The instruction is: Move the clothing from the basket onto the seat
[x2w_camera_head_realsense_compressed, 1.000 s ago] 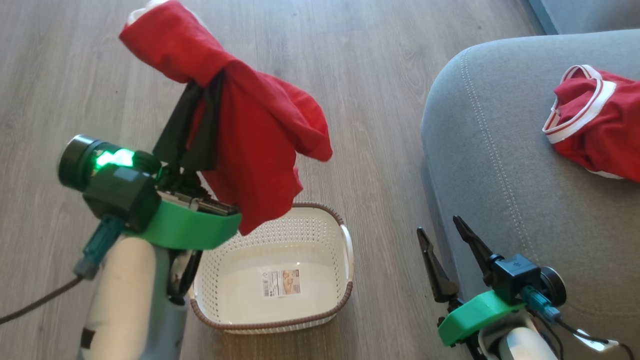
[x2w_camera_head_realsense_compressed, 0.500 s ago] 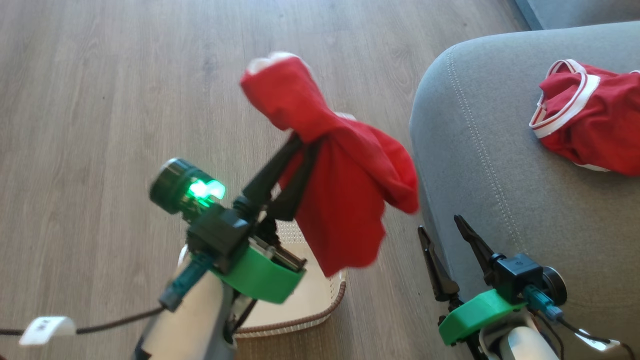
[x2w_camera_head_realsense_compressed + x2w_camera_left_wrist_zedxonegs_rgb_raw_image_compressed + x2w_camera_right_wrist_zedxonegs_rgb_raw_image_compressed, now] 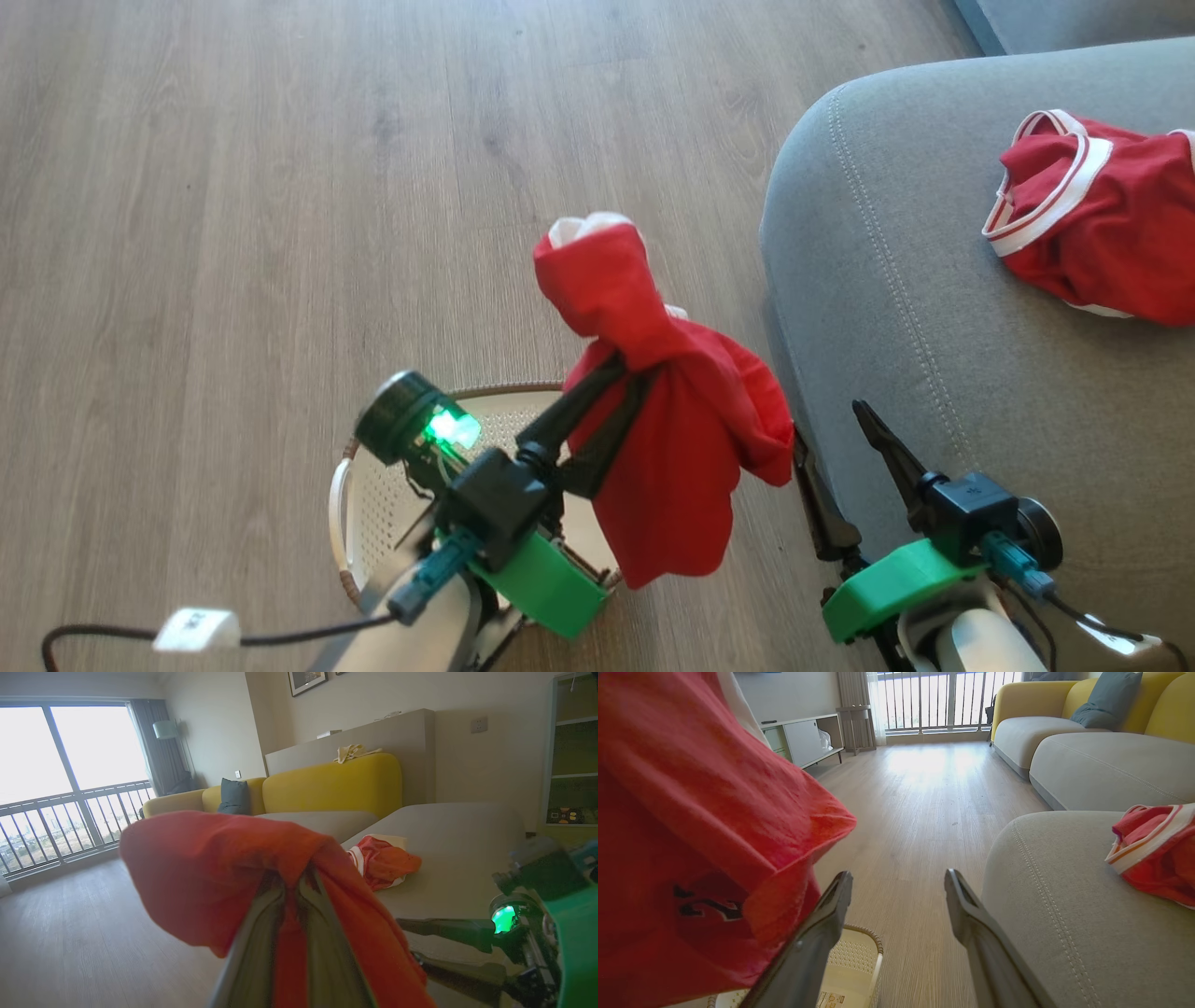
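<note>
At the bottom left of the head view a dark cable with a white tag (image 3: 196,630) hangs above the wood floor (image 3: 280,233). Just above it sits the basket (image 3: 342,495), half hidden under the left arm; in the right wrist view a paper label (image 3: 830,1000) lies on its bottom. The left gripper (image 3: 627,371) has come down over the basket at frame centre, its fingers pinched tight on a red garment (image 3: 672,448) that bunches above the tips and hangs down the right side, clear of the basket. The cloth hangs between the basket and the seat (image 3: 915,308) and covers the tip of one finger of the right gripper (image 3: 826,420). That gripper stands at the lower right, spread wide with nothing in it, against the seat's rounded front corner, right in the gap between cloth and cushion. Farther up the seat, at the right edge, a trimmed garment (image 3: 1102,243) lies crumpled on the grey fabric. Beyond, the left wrist view shows a yellow sofa back (image 3: 336,784) with a dark cushion (image 3: 233,795), and a window with railings (image 3: 70,812) at the upper left
</note>
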Controlling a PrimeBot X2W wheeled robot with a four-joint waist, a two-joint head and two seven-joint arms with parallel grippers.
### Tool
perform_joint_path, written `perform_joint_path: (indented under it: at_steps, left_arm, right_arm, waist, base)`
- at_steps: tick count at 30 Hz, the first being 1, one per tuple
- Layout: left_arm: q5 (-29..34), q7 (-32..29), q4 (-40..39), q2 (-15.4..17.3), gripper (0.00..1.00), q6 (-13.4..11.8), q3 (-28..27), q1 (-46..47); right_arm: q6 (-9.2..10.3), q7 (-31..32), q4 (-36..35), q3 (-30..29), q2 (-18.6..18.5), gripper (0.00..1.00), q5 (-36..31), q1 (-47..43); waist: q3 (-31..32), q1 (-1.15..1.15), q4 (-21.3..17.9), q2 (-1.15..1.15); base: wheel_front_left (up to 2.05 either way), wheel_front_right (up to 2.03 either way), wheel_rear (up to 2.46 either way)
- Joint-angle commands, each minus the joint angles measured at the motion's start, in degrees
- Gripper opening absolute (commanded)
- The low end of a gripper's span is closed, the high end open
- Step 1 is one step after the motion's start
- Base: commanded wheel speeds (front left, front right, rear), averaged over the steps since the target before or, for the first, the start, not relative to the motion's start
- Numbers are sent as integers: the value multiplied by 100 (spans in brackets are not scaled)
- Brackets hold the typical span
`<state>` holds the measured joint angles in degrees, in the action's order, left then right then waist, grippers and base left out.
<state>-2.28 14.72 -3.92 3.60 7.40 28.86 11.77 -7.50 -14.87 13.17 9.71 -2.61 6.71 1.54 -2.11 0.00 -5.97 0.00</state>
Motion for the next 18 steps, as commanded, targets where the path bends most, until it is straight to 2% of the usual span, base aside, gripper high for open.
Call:
perform_joint_path:
  at_steps: [1, 18]
  left_arm:
    - [67, 28, -147, 33, 0, 3, -138, 150]
    - [138, 28, 36, 58, 0, -48, -142, 119]
  right_arm:
    - [1, -13, -199, 105, -27, 100, -26, 111]
    - [1, -13, -259, -3, -54, 100, -162, 185]
  waist:
    - [-2, 0, 5, 0]
    - [-60, 0, -45, 0]
  base:
    - [0, 0, 0]
    - [0, 0, 0]
